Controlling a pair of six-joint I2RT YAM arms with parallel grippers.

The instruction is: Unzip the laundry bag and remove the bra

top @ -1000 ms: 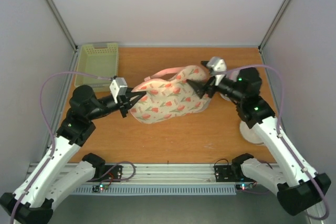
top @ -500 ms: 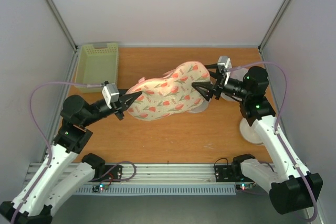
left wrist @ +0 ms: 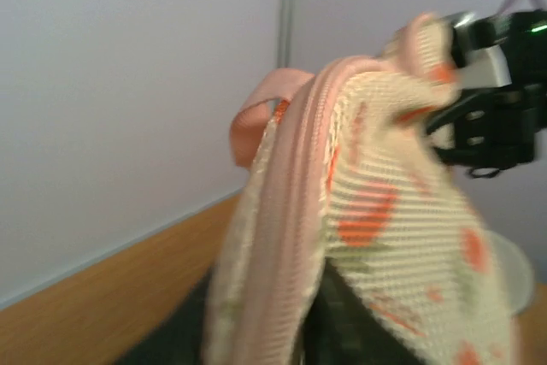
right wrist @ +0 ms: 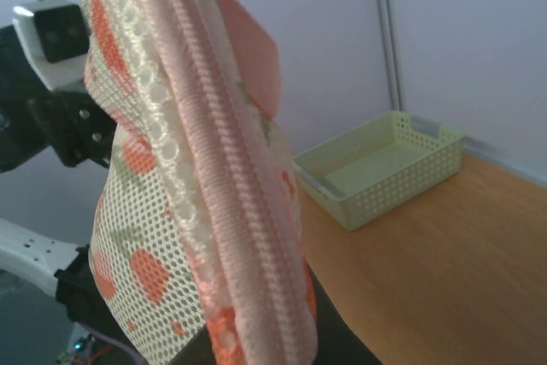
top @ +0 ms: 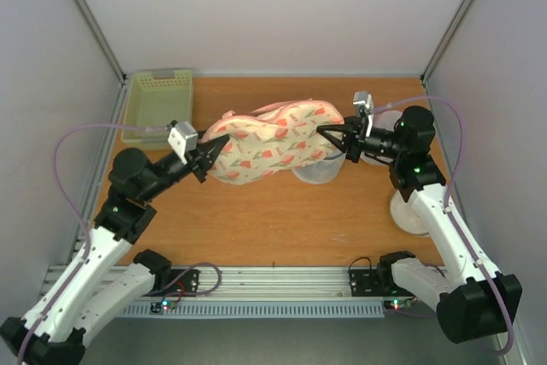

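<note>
Left gripper [top: 208, 154] and right gripper [top: 327, 133], only the right one clamped tight, are holding the laundry bag [top: 273, 137] aloft by its ends, presumably presenting the zip [right wrist: 244, 211]

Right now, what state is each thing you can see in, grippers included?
laundry bag: lifted off the table, stretched between both grippers.
zipper: looks closed along the stretch that shows.
left gripper: opening on the laundry bag's left end.
right gripper: shut on the laundry bag's right end.
basket: upright, empty.
bra: not visible.
</note>
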